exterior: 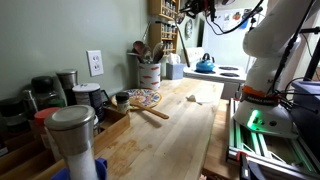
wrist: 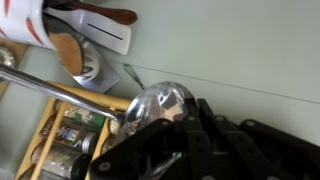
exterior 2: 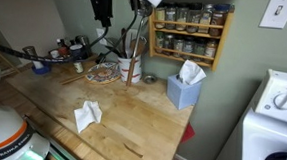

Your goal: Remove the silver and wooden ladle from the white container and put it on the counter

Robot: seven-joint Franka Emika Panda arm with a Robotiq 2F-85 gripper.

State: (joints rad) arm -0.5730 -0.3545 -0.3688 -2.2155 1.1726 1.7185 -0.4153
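LADLE ALOFT, OUT OF THE WHITE CONTAINER

Nearest the wrist camera: gripper (wrist: 165, 128), dark fingers clenched on the ladle (wrist: 160, 103) right beside its rounded silver bowl; exact pinch point too blurred to fix. From the bowl toward frame left, a slim bright shaft, out of focus. Held in mid-air against the pale green wall (wrist: 230, 45), touching neither container nor counter (exterior: 185, 140).

Further back in wrist view, upper left corner: white container (wrist: 28, 25), reddish marks on its side, well apart from the ladle. Packed with a wooden spoon (wrist: 68, 55) and a white spatula (wrist: 108, 36). Beyond, lower left: spice rack (wrist: 68, 132), jars in rows.

In an exterior view, front to back: tall steel canister (exterior: 72, 135) at the near edge. Then the counter, pale planks with clear grain. Mid-counter, a patterned plate (exterior: 143, 98), a wooden utensil (exterior: 153, 111) lying just beside it, crumpled paper (exterior: 195, 99) near. Against the wall, the white container (exterior: 149, 75), handles sticking up. Just beside it, a tissue box (exterior: 173, 69). Farthest back, a blue kettle (exterior: 204, 63). Arm (exterior: 272, 45) at frame right, reaching high toward the container end. Ladle visible here, its handle hanging down.
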